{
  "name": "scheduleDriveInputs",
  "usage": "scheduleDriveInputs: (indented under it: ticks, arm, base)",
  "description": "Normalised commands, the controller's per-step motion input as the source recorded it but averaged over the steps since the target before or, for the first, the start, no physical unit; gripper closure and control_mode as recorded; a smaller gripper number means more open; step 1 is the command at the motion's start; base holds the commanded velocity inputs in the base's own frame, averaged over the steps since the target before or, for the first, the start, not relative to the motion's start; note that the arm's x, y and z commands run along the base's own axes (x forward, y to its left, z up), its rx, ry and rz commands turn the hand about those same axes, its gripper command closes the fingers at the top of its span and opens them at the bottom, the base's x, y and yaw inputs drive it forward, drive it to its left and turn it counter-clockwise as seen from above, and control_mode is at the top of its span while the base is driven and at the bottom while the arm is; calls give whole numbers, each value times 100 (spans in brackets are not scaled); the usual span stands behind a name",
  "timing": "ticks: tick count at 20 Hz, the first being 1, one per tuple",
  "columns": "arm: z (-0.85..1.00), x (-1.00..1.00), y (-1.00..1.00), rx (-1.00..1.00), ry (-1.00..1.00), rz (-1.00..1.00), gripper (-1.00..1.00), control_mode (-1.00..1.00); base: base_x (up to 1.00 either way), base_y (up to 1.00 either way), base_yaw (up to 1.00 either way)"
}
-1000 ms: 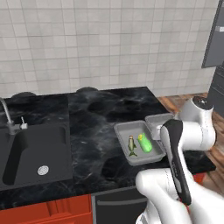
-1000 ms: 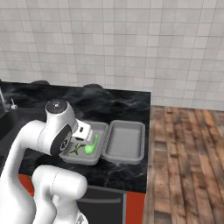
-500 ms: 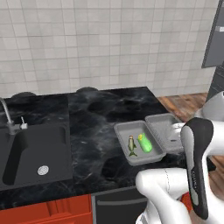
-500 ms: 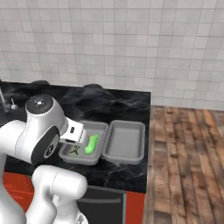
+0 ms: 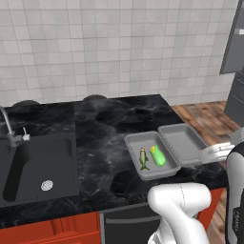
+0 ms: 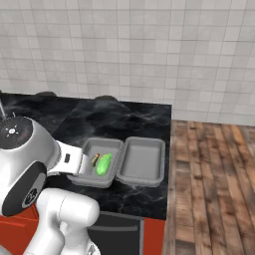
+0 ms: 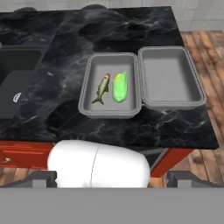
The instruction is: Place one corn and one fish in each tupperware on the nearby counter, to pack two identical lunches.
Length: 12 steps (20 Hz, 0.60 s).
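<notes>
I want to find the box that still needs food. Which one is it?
Look at the black counter and go to the end near the wooden floor. Two grey trays sit side by side there. The empty tupperware is the one nearer the floor; its neighbour holds a fish and green corn.

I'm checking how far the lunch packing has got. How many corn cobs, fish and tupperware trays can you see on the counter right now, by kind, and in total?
Corn: 1, a lime green cob in the left tray.
Fish: 1, a pale olive fish beside the cob in that tray.
Tupperware: 2, the left tray and the bare right tray.
Total: 4
</notes>
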Motion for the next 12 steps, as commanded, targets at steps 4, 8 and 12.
scheduleDriveInputs:
  ticks: [4, 8, 12]
  arm:
    - [1, -37, 4, -6, -7, 0, -100, -100]
    - [0, -25, 4, -5, -3, 0, -100, 100]
    - [0, 0, 0, 0, 0, 0, -100, 100]
  base:
    - [0, 0, 0]
    - [-10, 0, 0]
    - [-63, -21, -3]
